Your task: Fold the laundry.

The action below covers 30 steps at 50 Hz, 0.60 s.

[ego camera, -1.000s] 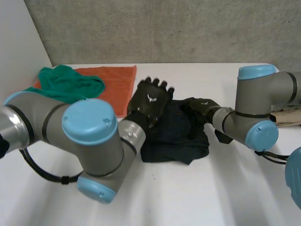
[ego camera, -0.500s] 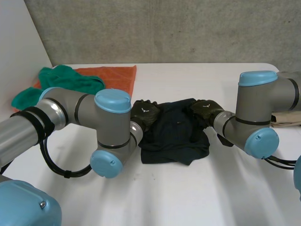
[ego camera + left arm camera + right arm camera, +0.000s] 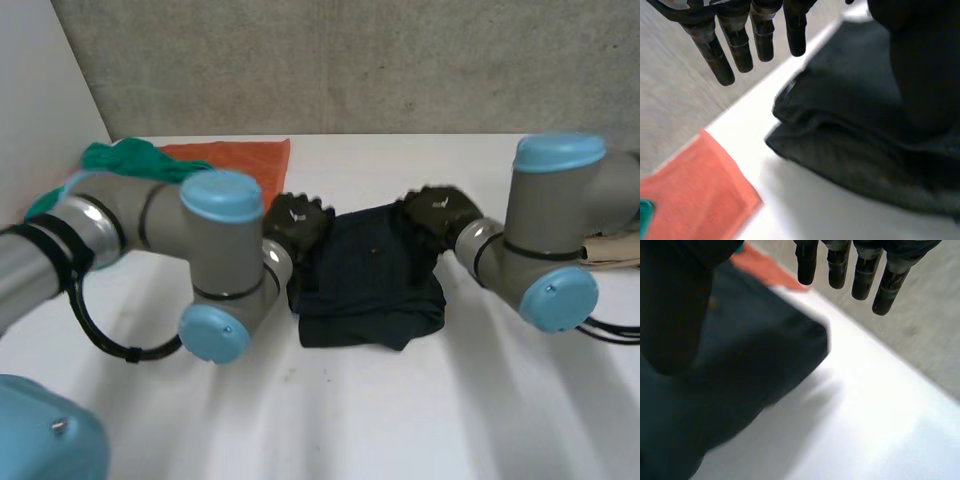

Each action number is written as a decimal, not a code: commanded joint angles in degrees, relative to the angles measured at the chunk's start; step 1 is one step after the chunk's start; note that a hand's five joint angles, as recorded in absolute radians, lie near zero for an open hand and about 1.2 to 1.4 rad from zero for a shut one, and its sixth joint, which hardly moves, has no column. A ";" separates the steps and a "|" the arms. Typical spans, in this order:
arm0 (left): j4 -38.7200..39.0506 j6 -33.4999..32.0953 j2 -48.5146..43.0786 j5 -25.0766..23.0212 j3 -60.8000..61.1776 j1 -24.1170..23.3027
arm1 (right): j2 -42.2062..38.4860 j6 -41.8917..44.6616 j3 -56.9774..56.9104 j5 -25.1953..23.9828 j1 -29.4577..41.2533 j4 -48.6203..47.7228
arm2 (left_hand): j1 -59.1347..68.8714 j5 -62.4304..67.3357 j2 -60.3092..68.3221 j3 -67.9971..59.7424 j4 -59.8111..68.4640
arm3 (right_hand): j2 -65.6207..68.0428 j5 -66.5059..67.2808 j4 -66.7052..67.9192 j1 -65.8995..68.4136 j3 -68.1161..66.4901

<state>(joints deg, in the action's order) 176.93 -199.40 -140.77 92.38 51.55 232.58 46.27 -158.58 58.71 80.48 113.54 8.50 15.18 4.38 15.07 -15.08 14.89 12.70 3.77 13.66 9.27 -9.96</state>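
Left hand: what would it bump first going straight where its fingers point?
Probably the grey wall; the left hand aims past the dark cloth's corner, though depth is unclear.

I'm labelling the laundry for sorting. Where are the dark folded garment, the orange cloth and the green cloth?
dark folded garment [image 3: 372, 275], head view, the middle of its top layer.
orange cloth [image 3: 250, 160], head view, its flat part beside the left hand.
green cloth [image 3: 122, 157], head view, its bunched top.

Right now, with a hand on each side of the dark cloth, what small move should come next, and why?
Probably lower both hands and pinch the far corners. The left hand and right hand sit at opposite far corners of the dark cloth, both open and holding nothing, and the cloth lies folded, so it needs gripping before any further fold.
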 commanded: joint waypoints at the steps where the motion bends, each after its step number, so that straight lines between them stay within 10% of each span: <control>1: 0.35 8.05 12.87 -3.34 5.48 0.85 | 13.12 -2.34 8.93 2.92 0.19 -5.59 | 1.77 2.56 1.88 -1.86 2.05 | -2.70 -3.77 -3.66 0.73 -0.04; 17: -2.64 14.99 32.75 -32.43 21.39 8.41 | 21.05 -2.61 38.04 3.28 6.17 -22.03 | 2.10 2.90 2.21 -2.20 2.39 | -2.70 -3.77 -3.66 0.73 -0.04; 30: -2.90 15.88 32.84 -33.50 22.01 8.59 | 11.22 -1.73 38.76 3.45 7.75 -34.68 | 2.27 3.07 2.38 -2.37 2.56 | -2.70 -3.77 -3.66 0.73 -0.04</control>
<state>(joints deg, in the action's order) 173.86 -183.55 -107.71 58.42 73.77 241.32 62.01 -160.84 99.38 83.89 121.27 -22.54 15.20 4.38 15.07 -15.09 14.90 12.70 3.77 13.66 9.27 -9.96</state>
